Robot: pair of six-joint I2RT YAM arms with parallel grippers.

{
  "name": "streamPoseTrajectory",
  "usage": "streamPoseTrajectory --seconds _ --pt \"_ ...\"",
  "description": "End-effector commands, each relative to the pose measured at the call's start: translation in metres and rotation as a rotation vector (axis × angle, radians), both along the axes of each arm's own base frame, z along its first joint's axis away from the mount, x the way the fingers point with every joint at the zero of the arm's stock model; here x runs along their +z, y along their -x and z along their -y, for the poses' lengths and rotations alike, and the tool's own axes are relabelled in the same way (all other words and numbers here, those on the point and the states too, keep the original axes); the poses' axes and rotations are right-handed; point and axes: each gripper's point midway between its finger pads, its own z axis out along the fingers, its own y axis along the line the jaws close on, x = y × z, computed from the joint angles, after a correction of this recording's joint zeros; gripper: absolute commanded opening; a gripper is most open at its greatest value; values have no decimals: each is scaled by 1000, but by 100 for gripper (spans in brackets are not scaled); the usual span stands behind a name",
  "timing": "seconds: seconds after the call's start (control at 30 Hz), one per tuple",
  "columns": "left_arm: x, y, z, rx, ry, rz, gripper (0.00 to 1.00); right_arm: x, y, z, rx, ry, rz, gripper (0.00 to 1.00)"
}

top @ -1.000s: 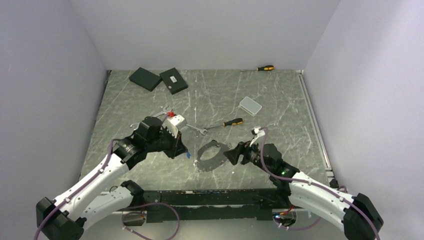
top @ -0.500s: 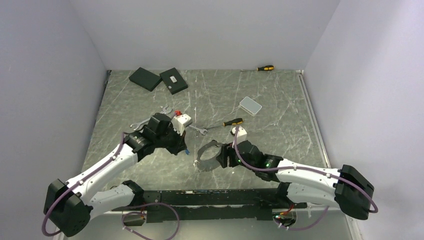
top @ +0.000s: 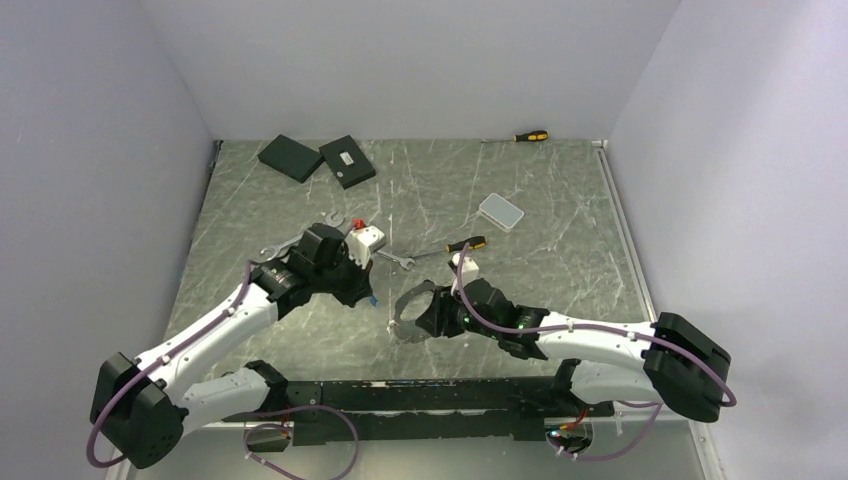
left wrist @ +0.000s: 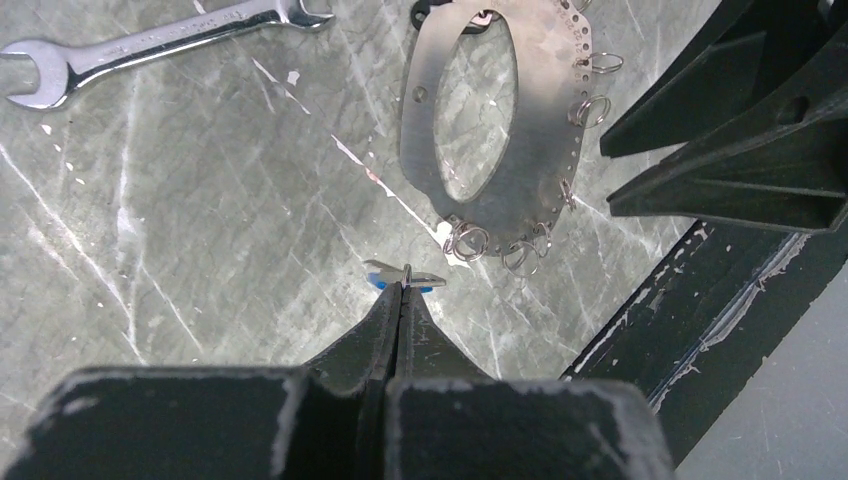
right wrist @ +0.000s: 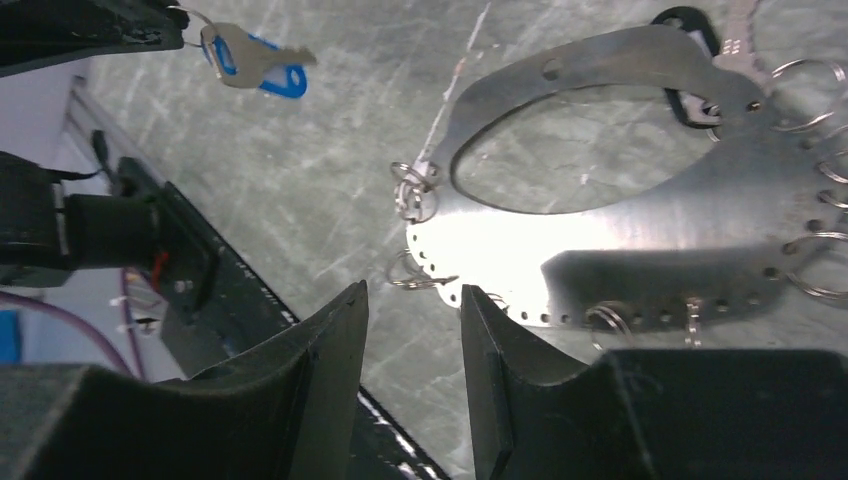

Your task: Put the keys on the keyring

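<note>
A small silver key (left wrist: 405,277) with a blue head hangs from my left gripper (left wrist: 402,290), which is shut on it, just above the table. The same key (right wrist: 255,65) shows at the top left of the right wrist view. To its right lies a flat metal plate (left wrist: 530,150) with an oval hole, and several small keyrings (left wrist: 467,240) hang along its edge. My right gripper (right wrist: 414,290) stands open at the plate's near edge (right wrist: 650,230), with one keyring (right wrist: 408,270) just ahead of its gap. Nothing is between its fingers.
A silver spanner (left wrist: 150,45) lies beyond the plate, next to a yellow-and-black screwdriver (top: 465,244). More spanners (top: 275,250) lie at the left. Two black boxes (top: 290,157), a white box (top: 500,211) and a second screwdriver (top: 530,135) sit farther back. The black rail (top: 430,395) borders the near edge.
My right arm has swung left to the plate and its jaws have narrowed. My left arm has shifted a little away and down with the key still held.
</note>
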Motion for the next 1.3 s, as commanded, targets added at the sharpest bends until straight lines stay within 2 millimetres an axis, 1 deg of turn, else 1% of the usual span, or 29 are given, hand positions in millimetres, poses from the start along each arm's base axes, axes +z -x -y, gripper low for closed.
streamPoseTrajectory --seconds 0.0,0.03,0.1,0.17,0.27,0.4,0.43,0.57,0.67,0.73,1.0,1.27 --pt "34 -12 1 15 42 108 0 16 6 -16 -6 -136 -48 42" --pt "36 -12 1 15 49 115 0 14 7 -16 -12 -147 -59 42" --pt "40 -11 0 18 56 128 0 2 11 -17 -13 -129 -112 41" --pt "43 -12 -1 25 56 137 0 -1 15 -23 -6 -116 -144 39" --pt "46 -12 -3 34 56 143 0 -10 21 -27 -20 -88 -194 39" --pt "49 -11 -5 42 56 150 0 -23 24 -23 -64 -64 -259 38" --pt "51 -11 -6 43 59 154 0 -24 25 -23 -68 -68 -266 38" --pt "55 -8 -8 46 72 170 0 -29 19 -17 -126 -81 -256 38" --pt "58 -6 -9 47 81 177 0 -29 15 -18 -142 -91 -244 37" --pt "59 -5 -9 46 84 180 0 -32 13 -17 -161 -88 -244 35" --pt "62 -4 -10 48 93 188 0 -40 14 -13 -191 -74 -265 30" --pt "61 -3 -10 49 93 185 0 -42 14 -16 -186 -77 -265 29"
